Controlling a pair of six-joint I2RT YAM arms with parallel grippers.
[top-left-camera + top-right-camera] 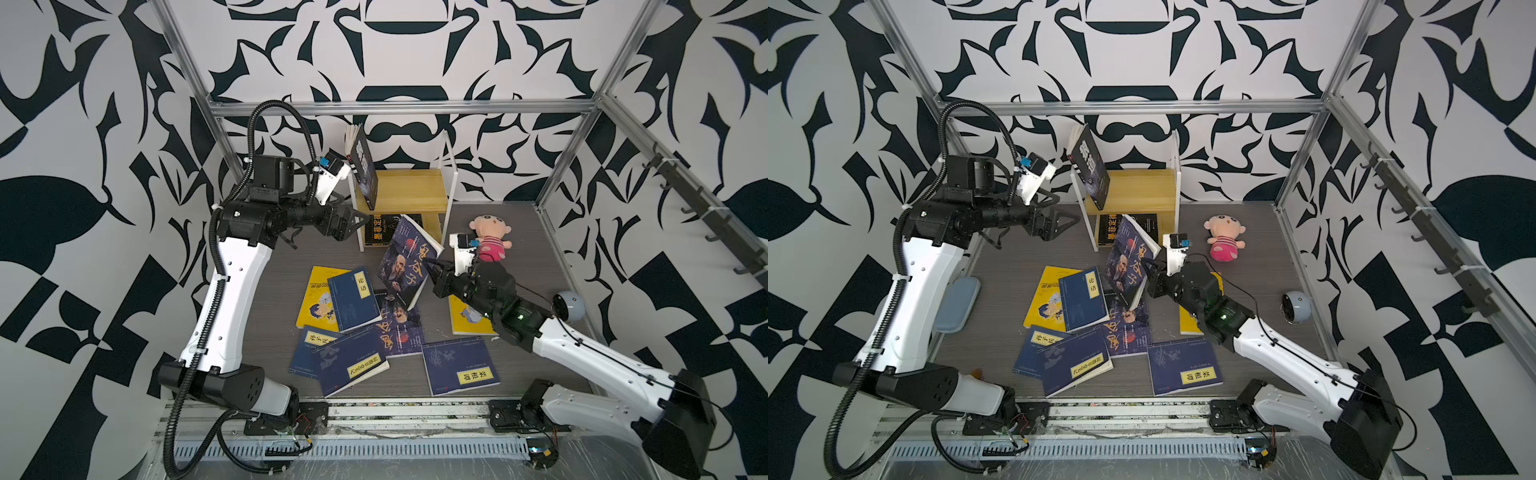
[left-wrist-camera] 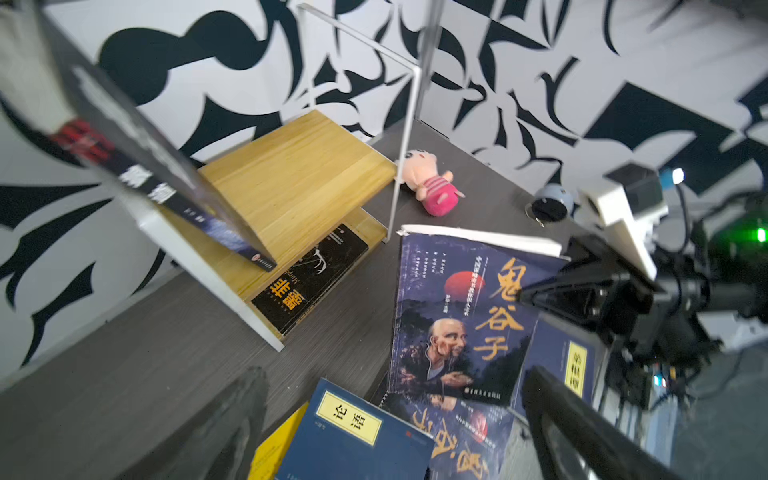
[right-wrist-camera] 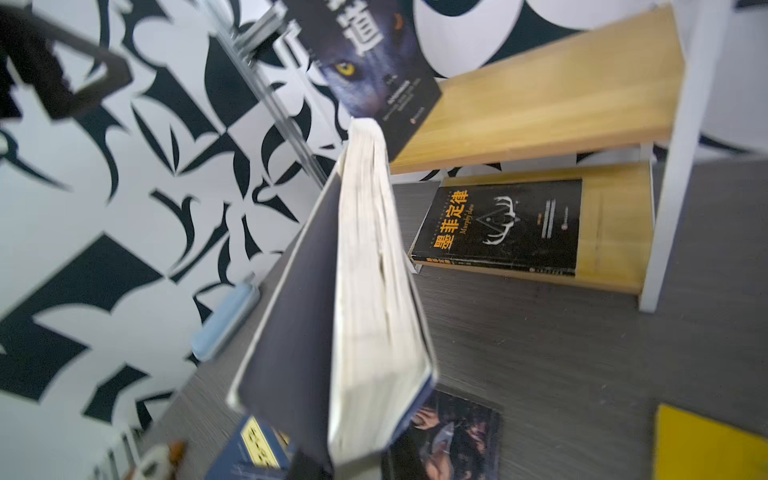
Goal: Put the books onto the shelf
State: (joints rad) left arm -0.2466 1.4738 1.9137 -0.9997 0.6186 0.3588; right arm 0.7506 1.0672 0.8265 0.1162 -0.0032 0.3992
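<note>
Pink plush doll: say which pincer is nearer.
Right. The right pincer, shut on a raised book, sits close beside the doll; the left pincer, open, is near the shelf's left side.

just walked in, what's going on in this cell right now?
The right gripper is shut on a dark book with gold calligraphy, held tilted in front of the shelf. The left gripper hangs open beside the wolf-cover book leaning on the top tier. A black book lies on the lower tier; other books lie on the table.
</note>
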